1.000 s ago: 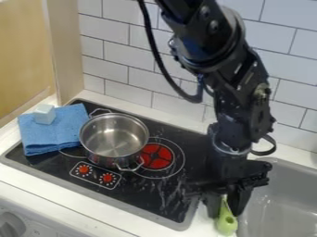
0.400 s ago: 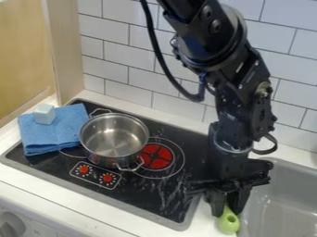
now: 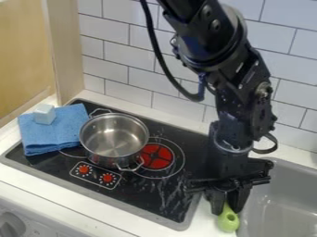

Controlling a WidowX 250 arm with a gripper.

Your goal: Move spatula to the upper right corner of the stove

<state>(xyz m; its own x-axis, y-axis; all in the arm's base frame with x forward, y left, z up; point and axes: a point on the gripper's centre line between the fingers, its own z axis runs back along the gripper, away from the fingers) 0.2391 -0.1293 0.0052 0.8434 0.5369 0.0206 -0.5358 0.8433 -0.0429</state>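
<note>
The camera sits up high, on the front side of the stove [image 3: 145,194], and looks down at a slant. It faces over the stove to the white tile wall [image 3: 111,51] at the back. It sees down into the pot [image 3: 114,136]. It is near enough that the stove goes across much of the view, and the right edge cuts off the sink [image 3: 288,175].

The end effector [image 3: 228,208] hangs over the bench [image 3: 202,222], its tips about the green spatula [image 3: 228,221], apparently gripping it. Left of it in view lies the stove [image 3: 164,194] with a steel pot [image 3: 114,136]; to its right, the sink [image 3: 275,208].
</note>
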